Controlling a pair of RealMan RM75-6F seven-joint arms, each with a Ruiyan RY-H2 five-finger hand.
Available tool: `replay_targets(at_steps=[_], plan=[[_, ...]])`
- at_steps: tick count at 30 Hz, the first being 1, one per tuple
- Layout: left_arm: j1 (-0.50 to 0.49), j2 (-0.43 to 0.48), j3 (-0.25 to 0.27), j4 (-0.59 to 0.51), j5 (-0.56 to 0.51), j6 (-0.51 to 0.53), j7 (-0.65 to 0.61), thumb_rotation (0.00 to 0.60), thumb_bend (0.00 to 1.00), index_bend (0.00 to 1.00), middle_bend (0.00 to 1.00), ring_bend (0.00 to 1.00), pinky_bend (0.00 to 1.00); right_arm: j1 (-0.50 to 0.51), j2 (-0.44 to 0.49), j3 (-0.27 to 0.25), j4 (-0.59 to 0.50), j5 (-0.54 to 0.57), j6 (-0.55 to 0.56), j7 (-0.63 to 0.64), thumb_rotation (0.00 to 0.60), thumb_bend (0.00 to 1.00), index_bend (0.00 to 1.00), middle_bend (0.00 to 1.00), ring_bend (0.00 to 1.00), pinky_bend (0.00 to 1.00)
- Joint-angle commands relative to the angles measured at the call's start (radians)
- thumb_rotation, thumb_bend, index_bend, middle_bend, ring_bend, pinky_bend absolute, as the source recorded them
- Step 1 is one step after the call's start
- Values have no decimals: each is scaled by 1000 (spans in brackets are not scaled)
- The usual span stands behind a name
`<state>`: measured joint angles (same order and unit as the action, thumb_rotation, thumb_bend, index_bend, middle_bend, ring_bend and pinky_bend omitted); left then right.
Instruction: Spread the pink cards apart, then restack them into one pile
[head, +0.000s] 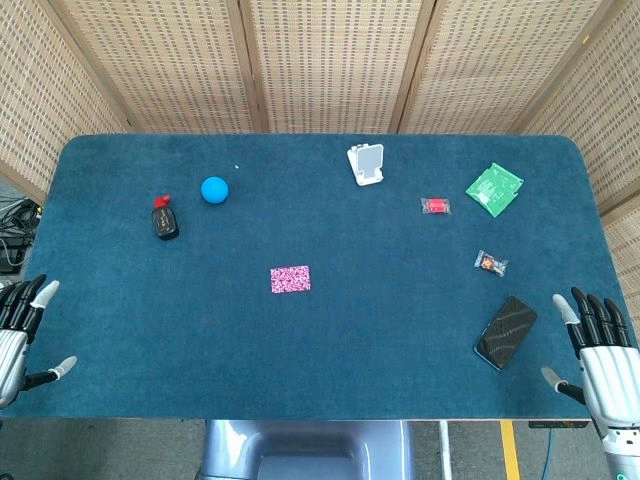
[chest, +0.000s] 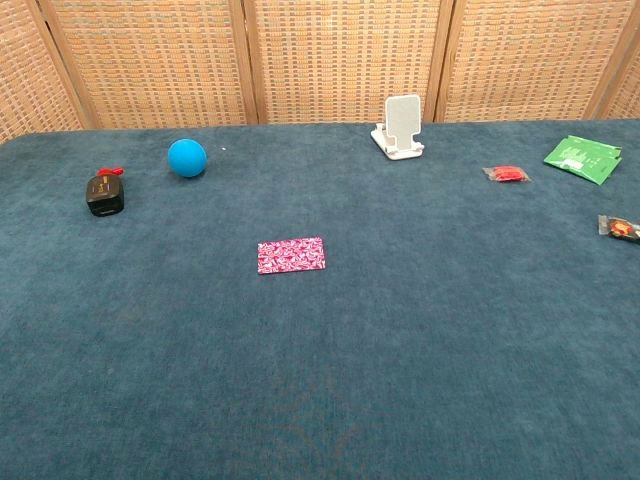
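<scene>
The pink patterned cards lie as one neat pile near the middle of the blue table, also seen in the chest view as the same pile of cards. My left hand hovers at the table's front left edge, fingers apart, holding nothing. Over at the front right edge my right hand is likewise spread and empty. Both hands are far from the cards. Neither hand shows in the chest view.
A black phone lies close to my right hand. Further back sit a wrapped candy, a red packet, a green pouch, a white phone stand, a blue ball and a black-and-red device.
</scene>
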<state>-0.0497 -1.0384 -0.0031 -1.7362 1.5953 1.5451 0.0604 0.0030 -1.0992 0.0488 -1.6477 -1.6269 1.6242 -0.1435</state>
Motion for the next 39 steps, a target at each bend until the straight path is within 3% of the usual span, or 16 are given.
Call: replay_targets(at_steps=[1,9,10,12,13,14,16,22,25,28,31,39], plan=[[0,0,0,0,-1,-1,-1,600,0,0,0,0,0,0,0,0,0,0,0,1,600,0,0,0,0,0],[-13,-4,-4,3,-22,-32,2,600,15,0,0,0,0,3,2,0,-4,1,-6,5,600,0,0,0,0,0],[-19,-6,-4,2,-23,-43,7,600,86,0,0,0,0,3,2,0,-4,1,-7,5,600,0,0,0,0,0],[-35,-9,-4,-3,-23,-70,13,600,402,0,0,0,0,3,2,1,-5,2,-6,6,600,0,0,0,0,0],[-48,-10,-5,-11,-24,-92,13,600,665,0,0,0,0,4,2,2,-5,3,-6,5,600,0,0,0,0,0],[-64,-11,-7,-19,-23,-116,9,600,867,0,0,0,0,4,3,4,-5,6,-7,6,600,0,0,0,0,0],[-112,-20,-21,-27,-11,-171,1,600,1000,0,0,0,0,6,4,8,-6,15,-11,7,600,0,0,0,0,0],[-295,-30,-70,-66,-28,-422,-21,600,1000,0,0,0,0,16,0,21,6,54,-38,3,600,0,0,0,0,0],[-432,-47,-118,-61,-84,-608,-24,600,1000,0,0,0,0,23,-5,28,18,70,-50,-1,600,0,0,0,0,0],[-520,-93,-147,-43,-139,-720,-34,600,1000,0,0,0,0,27,-9,31,23,77,-56,-11,600,0,0,0,0,0],[-645,-210,-172,52,-206,-869,-23,600,1000,0,0,0,0,32,-16,39,31,100,-68,-23,600,0,0,0,0,0],[-745,-365,-171,190,-359,-912,130,600,1000,0,0,0,0,39,-23,48,46,138,-92,-24,600,0,0,0,0,0]])
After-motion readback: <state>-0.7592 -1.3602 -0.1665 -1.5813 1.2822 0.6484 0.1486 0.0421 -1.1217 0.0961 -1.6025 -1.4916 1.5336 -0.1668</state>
